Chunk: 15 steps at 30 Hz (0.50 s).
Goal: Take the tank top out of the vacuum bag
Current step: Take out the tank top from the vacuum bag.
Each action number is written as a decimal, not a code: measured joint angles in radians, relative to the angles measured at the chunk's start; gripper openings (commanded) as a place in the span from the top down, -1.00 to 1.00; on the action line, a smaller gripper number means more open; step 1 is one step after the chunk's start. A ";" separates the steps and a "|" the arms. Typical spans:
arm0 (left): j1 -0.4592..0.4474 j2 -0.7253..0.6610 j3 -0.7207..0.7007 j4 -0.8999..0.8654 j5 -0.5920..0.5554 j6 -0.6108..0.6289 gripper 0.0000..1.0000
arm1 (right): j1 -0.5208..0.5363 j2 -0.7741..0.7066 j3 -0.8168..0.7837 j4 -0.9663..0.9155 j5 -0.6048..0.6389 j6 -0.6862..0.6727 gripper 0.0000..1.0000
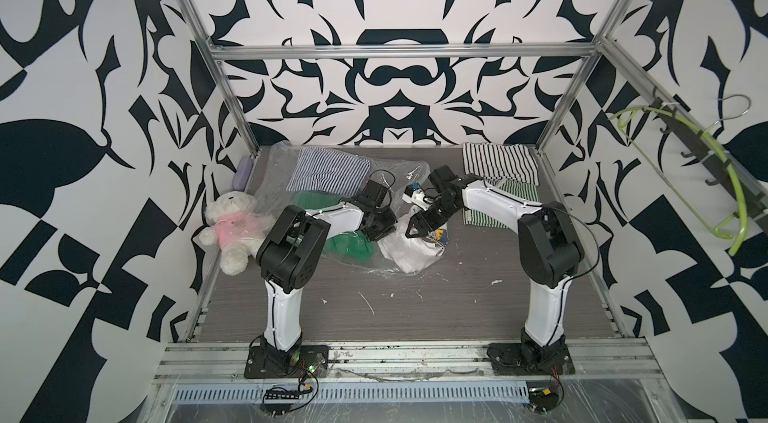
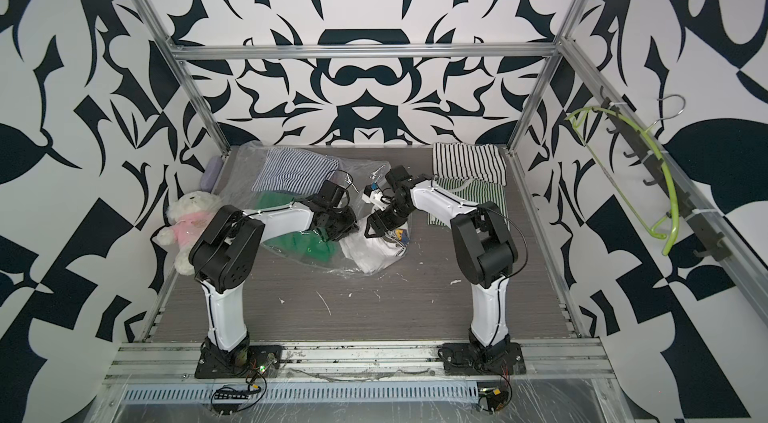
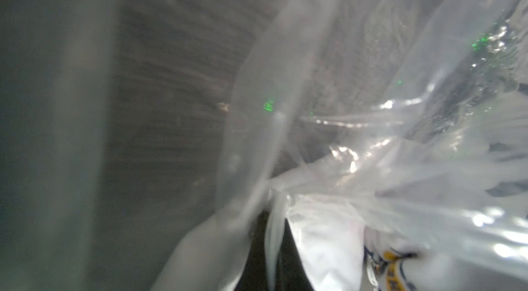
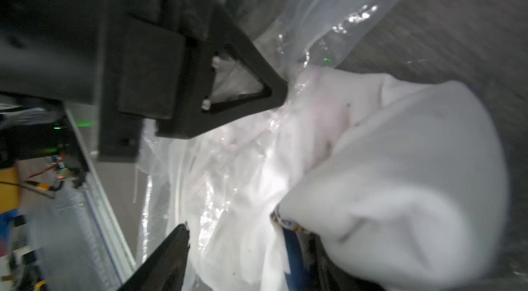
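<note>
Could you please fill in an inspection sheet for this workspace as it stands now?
Surface: grey wood-grain tabletop, small white scraps scattered on it.
Job's things: vacuum bag lies crumpled, holding a blue-striped garment and a green garment; a white garment is bunched at its near end. Cannot tell which is the tank top.
Clutter: teddy bear, purple case, two striped garments stacked at the far right corner.
Grippers: left claw shut, apparently pinching bag film; right claw open over the white garment.
Cables: black loop at the left wrist; loose wiring at the bases.
Surroundings: patterned walls, aluminium frame, green hanger on a wall rail.
</note>
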<state>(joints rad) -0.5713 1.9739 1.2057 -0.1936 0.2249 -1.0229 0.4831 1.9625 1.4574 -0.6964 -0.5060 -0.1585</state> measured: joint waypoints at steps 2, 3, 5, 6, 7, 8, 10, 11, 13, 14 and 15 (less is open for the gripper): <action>0.000 0.000 0.000 0.001 0.000 0.000 1.00 | 0.009 0.002 0.000 0.016 0.086 -0.002 -0.45; 0.000 0.000 0.000 0.002 0.001 0.000 1.00 | 0.011 0.002 0.000 0.023 0.122 -0.003 -0.45; 0.000 0.000 0.000 0.003 0.001 0.000 1.00 | 0.010 -0.003 -0.001 0.032 0.148 -0.012 -0.47; 0.000 0.000 0.000 0.003 0.001 0.000 1.00 | 0.010 -0.010 -0.004 0.034 0.143 -0.022 -0.47; 0.000 0.000 0.000 0.003 0.001 0.000 1.00 | 0.009 -0.016 -0.005 0.030 0.134 -0.031 -0.47; 0.000 0.000 0.000 0.003 0.001 0.000 1.00 | 0.007 -0.023 -0.005 0.025 0.122 -0.037 -0.46; 0.000 0.000 0.000 0.003 0.001 0.000 1.00 | 0.003 -0.031 0.002 0.002 0.095 -0.054 -0.43; 0.000 0.000 0.000 0.003 0.001 0.000 1.00 | 0.004 -0.031 0.008 -0.009 0.085 -0.060 -0.42; 0.001 0.000 0.000 0.003 0.003 0.000 1.00 | 0.009 -0.028 0.018 -0.030 0.070 -0.069 -0.40; 0.001 0.000 0.000 0.003 0.003 0.000 1.00 | 0.013 -0.026 0.021 -0.038 0.065 -0.074 -0.39; 0.001 0.000 0.000 0.003 0.003 0.001 1.00 | 0.021 -0.026 0.021 -0.047 0.060 -0.079 -0.39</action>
<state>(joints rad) -0.5701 1.9743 1.2057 -0.1902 0.2283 -1.0222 0.5037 1.9366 1.4788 -0.7429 -0.4461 -0.2375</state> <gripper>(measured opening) 0.064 0.698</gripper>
